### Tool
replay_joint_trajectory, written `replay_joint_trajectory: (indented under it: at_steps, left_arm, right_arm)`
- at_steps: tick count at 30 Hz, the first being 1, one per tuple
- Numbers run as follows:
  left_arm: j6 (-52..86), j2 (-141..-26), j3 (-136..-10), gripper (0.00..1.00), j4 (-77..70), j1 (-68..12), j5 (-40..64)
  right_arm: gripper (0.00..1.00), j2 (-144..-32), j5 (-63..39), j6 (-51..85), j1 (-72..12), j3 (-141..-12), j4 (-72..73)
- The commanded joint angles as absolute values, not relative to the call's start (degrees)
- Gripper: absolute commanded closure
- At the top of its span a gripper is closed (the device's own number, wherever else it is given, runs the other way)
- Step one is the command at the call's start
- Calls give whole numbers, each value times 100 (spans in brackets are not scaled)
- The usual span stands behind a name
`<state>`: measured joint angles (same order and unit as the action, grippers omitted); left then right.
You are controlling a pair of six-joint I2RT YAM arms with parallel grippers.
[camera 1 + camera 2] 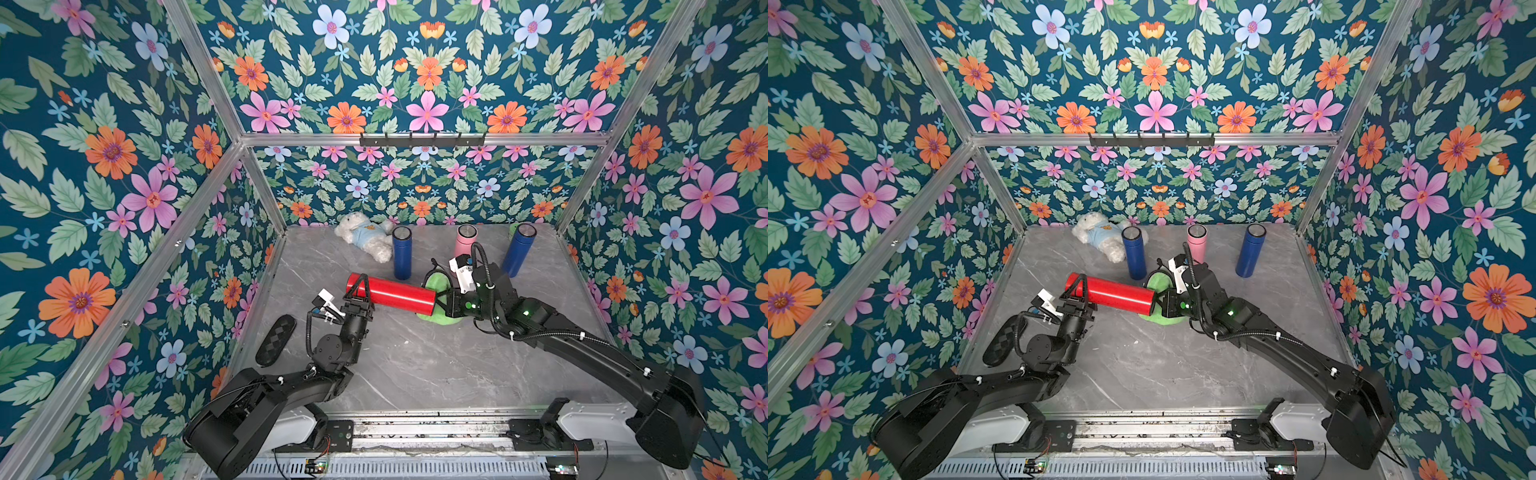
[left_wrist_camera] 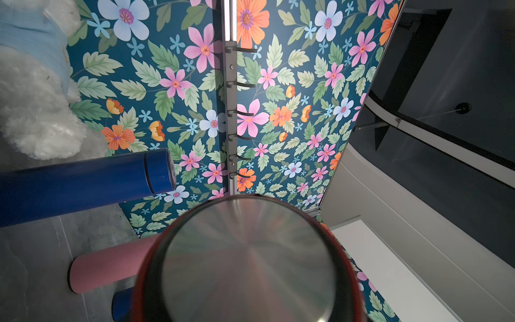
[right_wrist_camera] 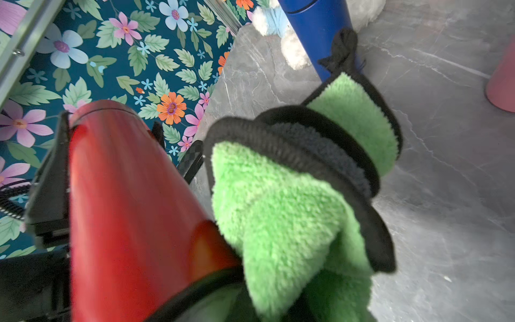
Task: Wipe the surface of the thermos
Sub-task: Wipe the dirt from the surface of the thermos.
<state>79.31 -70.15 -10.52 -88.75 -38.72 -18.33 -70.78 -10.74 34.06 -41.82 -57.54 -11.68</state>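
Floral walls box in a grey marbled surface (image 1: 415,365). At its middle the left gripper (image 1: 359,287) has its jaws clamped around one end of the red thermos (image 1: 395,293), holding it roughly level and apparently off the surface, likely so the whole barrel is open to wiping. The right gripper (image 1: 443,301) is pressed together on a bunched green cloth (image 1: 437,286), which meets the thermos's free end (the right wrist view is blurred, but contact looks real). Spare flasks (image 1: 402,253) stand well clear at the back, out of the stroke's way.
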Motion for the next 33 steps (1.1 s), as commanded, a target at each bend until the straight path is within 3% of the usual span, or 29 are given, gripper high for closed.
replay_joint_trajectory:
  at_steps: [1, 18, 33]
  left_arm:
    - [7718, -7025, -1042, 100, -9325, -3838, -2018]
    - [7639, -7847, -1359, 100, -9845, -3823, -1881]
    - [5575, -7512, -1197, 100, -9850, -3919, -1666]
  right_arm:
    - [100, -6845, -1247, 3504, -4213, -5654, -1033]
    - [100, -7058, -1719, 3870, -4231, -5324, -1]
    - [100, -7509, -2901, 4918, -4236, -5763, 1579]
